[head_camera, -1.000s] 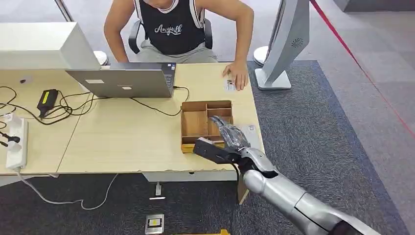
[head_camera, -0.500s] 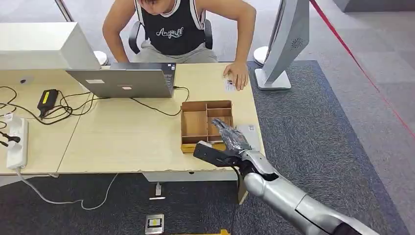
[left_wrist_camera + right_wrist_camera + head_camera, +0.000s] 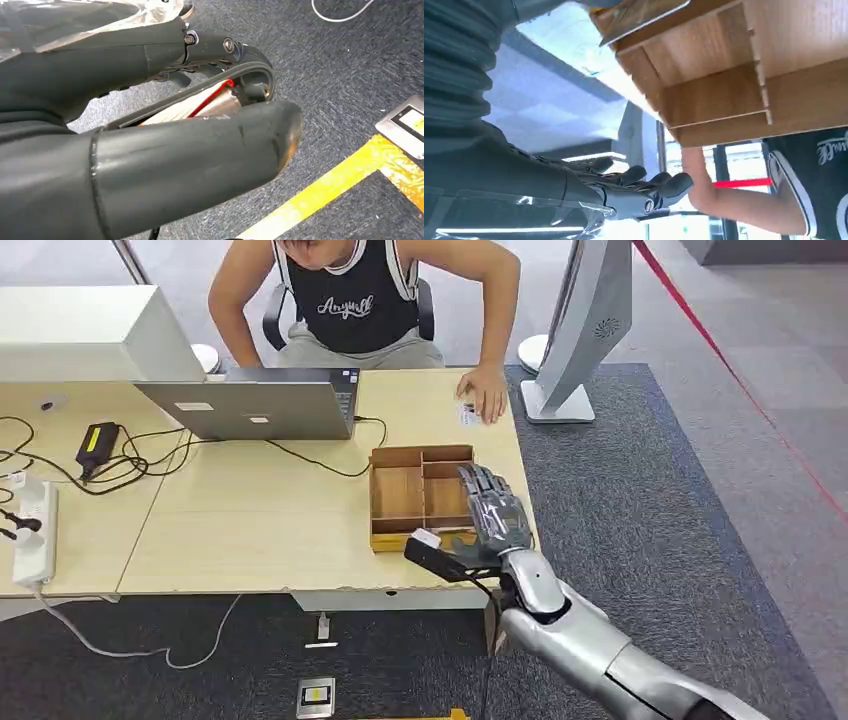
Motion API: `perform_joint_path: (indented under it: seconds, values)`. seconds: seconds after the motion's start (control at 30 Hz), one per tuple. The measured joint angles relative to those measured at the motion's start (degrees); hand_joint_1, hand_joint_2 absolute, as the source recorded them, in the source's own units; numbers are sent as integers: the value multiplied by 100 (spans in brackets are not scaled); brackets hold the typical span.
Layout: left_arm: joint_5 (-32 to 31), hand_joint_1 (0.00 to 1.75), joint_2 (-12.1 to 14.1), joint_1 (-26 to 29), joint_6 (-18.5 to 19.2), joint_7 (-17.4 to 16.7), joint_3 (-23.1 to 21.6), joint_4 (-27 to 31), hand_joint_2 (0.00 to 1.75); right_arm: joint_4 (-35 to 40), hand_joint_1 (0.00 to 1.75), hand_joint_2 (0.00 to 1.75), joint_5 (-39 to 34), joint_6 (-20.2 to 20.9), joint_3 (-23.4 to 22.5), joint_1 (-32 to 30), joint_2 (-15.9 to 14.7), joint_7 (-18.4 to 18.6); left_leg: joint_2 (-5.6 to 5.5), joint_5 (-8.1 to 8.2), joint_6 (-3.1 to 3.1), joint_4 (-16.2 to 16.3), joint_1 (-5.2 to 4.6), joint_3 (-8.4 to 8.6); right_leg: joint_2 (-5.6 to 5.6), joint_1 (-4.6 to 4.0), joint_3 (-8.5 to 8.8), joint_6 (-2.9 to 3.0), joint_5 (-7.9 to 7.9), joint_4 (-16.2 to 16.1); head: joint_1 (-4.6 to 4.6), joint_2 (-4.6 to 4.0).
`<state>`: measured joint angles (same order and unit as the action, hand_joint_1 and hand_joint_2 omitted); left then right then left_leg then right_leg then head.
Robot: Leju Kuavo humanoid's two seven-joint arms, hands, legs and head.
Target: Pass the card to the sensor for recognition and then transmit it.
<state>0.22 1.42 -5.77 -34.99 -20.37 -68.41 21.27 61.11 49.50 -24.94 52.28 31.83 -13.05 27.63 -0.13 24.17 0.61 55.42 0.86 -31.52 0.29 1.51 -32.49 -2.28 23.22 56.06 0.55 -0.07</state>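
Over the desk's [image 3: 260,520] near right corner, the right hand [image 3: 490,515] has swung off the wooden tray's [image 3: 420,451] right compartments and turned. It now lies along the tray's right wall with the fingers stretched flat and apart, thumb splayed toward the tray's front rim, clamped on nothing we can see. A second ago a flat grey device with a label lay on the desk between the tray and the right edge, and the palm now covers that spot. Right wrist view shows a glossy flat sheet in the tray's front compartment, at its rim, which we take to be the card [image 3: 644,15]. We read this as lining up for the pickup, grasp not yet made, sensor pass and handover both pending. Left hand [image 3: 150,115] hangs over the carpet, fingers curled toward the thumb with a pale red-edged strip between them; we can't tell if that's held or part of the hand. At the far right corner a person's hand [image 3: 487,395] rests on the desk. An open laptop [image 3: 255,408] is at the far edge, a power strip [image 3: 30,530] and cables are along the left edge, and a white stand [image 3: 580,330] is on grey carpet [image 3: 640,500] beyond.
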Motion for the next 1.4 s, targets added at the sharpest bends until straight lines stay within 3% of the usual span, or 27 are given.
perform_joint_path:
  seconds: [0.77,1.07,1.4]
  values:
    - [44,0,4,-4,-17,31,-42,2,0,-9,0,175,144,-90,-98,-224,-7,-55,0,0,0,0,0,0,0,0,0,0,0,0,0,-2]
    - [-9,0,4,-50,44,15,-55,4,0,-118,0,175,44,168,-111,-266,39,-317,0,0,0,-1,0,-1,0,0,0,0,0,1,0,-2]
    - [-17,0,4,-91,50,15,-85,4,0,-487,0,175,-170,170,-107,-239,369,-664,0,0,0,-2,1,-2,0,-1,0,0,0,1,0,-2]
